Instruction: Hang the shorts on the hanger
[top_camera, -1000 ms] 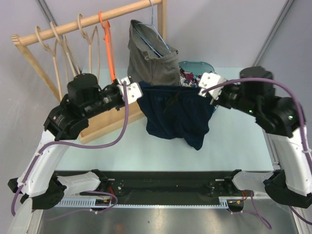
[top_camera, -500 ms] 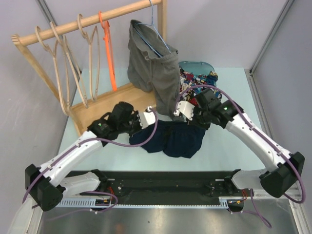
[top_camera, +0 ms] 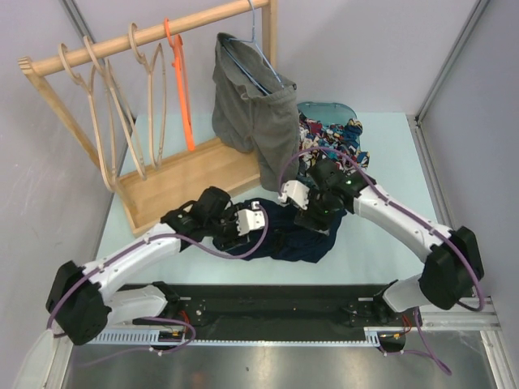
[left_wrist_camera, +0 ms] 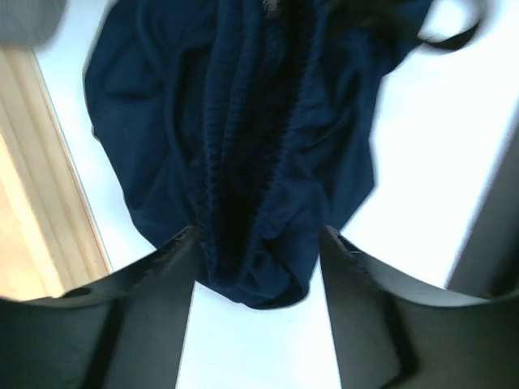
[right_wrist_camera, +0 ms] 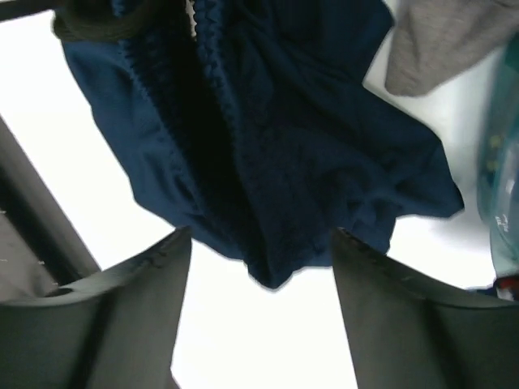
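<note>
On the pale surface (top_camera: 389,154), just in front of the wooden rack's base (top_camera: 182,180), the navy shorts (top_camera: 285,235) lay in a crumpled heap, their folds bunched into dark ridges. They were not on the orange hanger (top_camera: 180,89), which hung bare by its hook from the wooden rail (top_camera: 146,34), well apart from the cloth.

At the heap's left edge sat the left gripper (top_camera: 256,222), low over the fabric. Its jaws stood wide, with a rounded end of the shorts lying loose between the two dark fingers (left_wrist_camera: 158,292) and not pinched by either. At the heap's far right edge sat the right gripper (top_camera: 298,203), its jaws likewise spread wide. A fold of navy cloth reached down between its fingers (right_wrist_camera: 405,316) without being clamped.

Behind the heap, a pair of grey shorts (top_camera: 258,113) hung from a thin blue wire hanger (top_camera: 253,61) on the same rail, its lower hem coming down close to the right gripper. Left of the orange hanger, several pale wooden hangers (top_camera: 105,97) hung in a row. To the right of the grey shorts stood a teal bin (top_camera: 324,108) filled with colourful patterned clothes (top_camera: 332,134), near the right arm's wrist.
</note>
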